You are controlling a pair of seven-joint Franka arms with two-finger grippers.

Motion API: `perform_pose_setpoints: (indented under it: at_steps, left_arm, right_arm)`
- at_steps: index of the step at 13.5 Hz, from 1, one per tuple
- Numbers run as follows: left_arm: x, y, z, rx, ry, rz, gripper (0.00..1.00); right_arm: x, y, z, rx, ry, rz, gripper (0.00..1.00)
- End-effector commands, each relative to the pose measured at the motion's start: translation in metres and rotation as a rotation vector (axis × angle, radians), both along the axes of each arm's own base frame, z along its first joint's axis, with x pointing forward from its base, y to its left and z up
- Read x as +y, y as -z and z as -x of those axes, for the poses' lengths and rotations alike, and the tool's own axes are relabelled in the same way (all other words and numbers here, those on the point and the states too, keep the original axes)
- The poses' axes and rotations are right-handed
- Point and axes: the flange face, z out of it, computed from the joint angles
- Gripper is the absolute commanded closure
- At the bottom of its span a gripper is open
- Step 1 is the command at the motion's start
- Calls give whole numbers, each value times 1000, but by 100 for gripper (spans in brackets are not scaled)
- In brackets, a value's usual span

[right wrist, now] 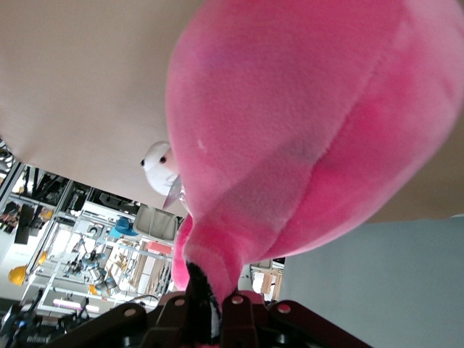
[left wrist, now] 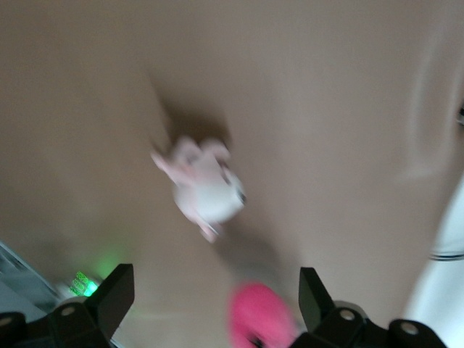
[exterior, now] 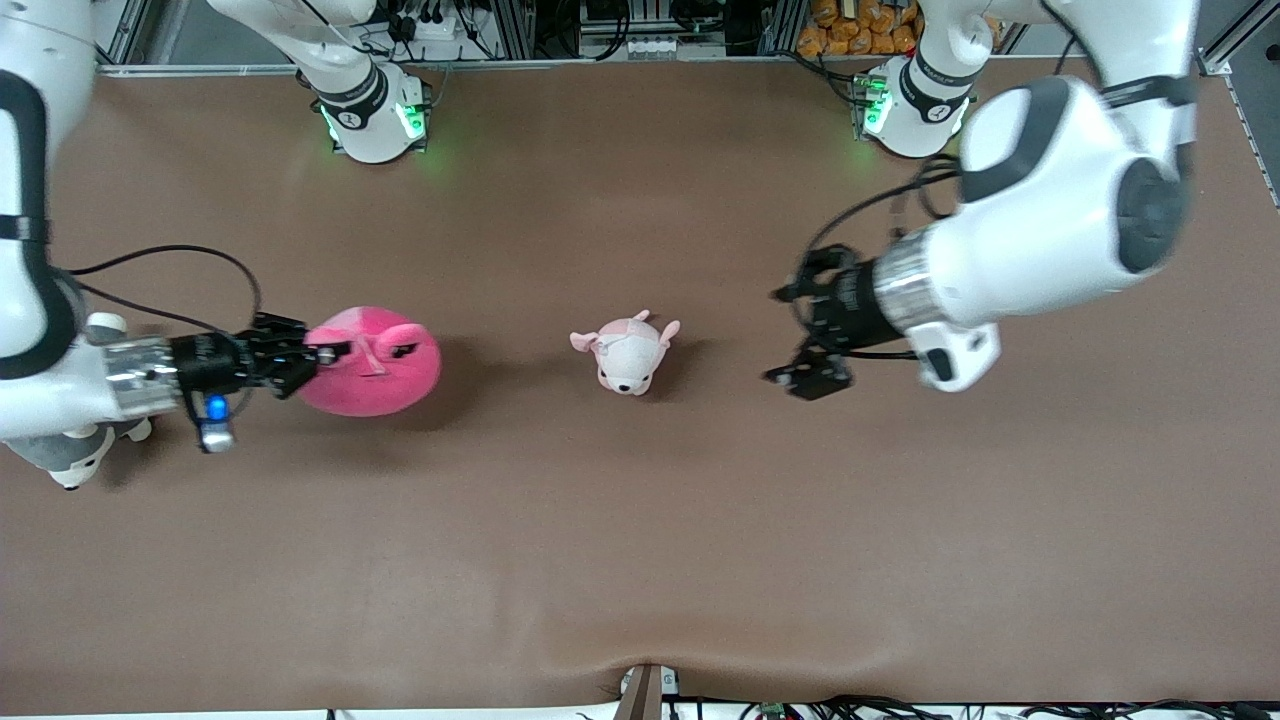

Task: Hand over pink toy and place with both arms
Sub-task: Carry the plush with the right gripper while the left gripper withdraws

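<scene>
1. So, the pink toy (exterior: pixel 372 362) is in the right hand (exterior: pixel 305 362), fingers clamped tight on a fold of its plush, over the desk (exterior: pixel 640 560) toward the right arm's end.
2. Handover looks done: only the right hand has the toy, while the left hand (exterior: pixel 812 335) hangs over the left arm's end with its fingers (left wrist: pixel 109 301) spread wide apart and nothing between them.
3. What's left, by my reading, is the placing; the toy is not yet set down and released.
4. Between the two hands, a small pale puppy plush (exterior: pixel 627 353) lies on the desk, well apart from both.
5. A grey-and-white plush (exterior: pixel 62 458) peeks out beneath the right arm.
6. Surface: a plain brown mat, slightly rippled near the front camera's edge.
7. Room: green lights glow at both arm bases, with cables and cluttered racks along the desk's edge there.
</scene>
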Motion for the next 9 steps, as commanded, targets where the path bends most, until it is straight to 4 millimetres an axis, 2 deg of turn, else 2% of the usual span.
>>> perform_pose_setpoints:
  at_steps: [1, 2, 4, 5, 9]
  left_arm:
    - [42, -10, 18, -33, 276, -135, 0]
    - [63, -12, 18, -49, 350, -191, 0]
    - [100, -17, 14, -83, 474, -213, 0]
    - [112, -28, 15, -116, 521, -209, 0]
    - [142, -41, 15, -187, 762, -223, 0]
  right_arm:
    - [-51, 42, 14, -2, -19, -47, 100]
    - [-62, 56, 20, -12, -30, -83, 100]
    - [-71, 87, 30, -17, -43, -141, 100]
    - [-73, 94, 34, -21, -44, -163, 100]
    - [-84, 122, 39, -57, -36, -199, 100]
